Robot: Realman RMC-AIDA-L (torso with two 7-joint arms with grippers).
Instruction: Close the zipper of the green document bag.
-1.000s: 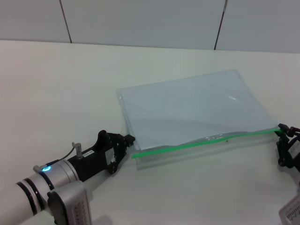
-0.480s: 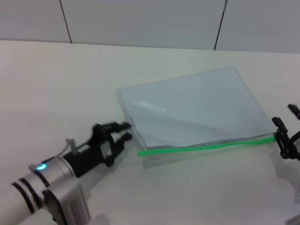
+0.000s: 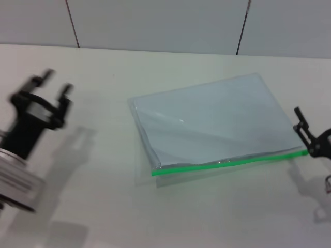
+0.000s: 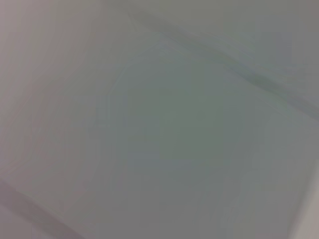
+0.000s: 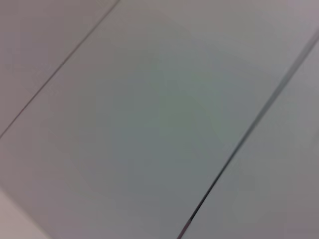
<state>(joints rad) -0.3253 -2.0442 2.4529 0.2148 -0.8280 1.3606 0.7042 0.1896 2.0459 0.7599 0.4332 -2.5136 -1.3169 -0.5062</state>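
Note:
The green document bag (image 3: pixel 212 121) lies flat on the white table, a pale translucent pouch with white sheets inside. Its zipper (image 3: pixel 227 162) is a bright green strip along the near long edge; I cannot make out the slider. My left gripper (image 3: pixel 54 82) is raised at the far left, well away from the bag, open and holding nothing. At the right edge of the head view, my right gripper (image 3: pixel 313 134) sits open just beside the zipper's right end. Both wrist views show only blurred pale panels.
A panelled wall (image 3: pixel 155 23) with dark seams runs behind the table (image 3: pixel 103 206). The left arm casts a shadow on the table to the left of the bag.
My left gripper has drawn back from the bag's left corner and risen to the far left. The right gripper has let go of the zipper's right end and lifted clear. The bag shifted a little.

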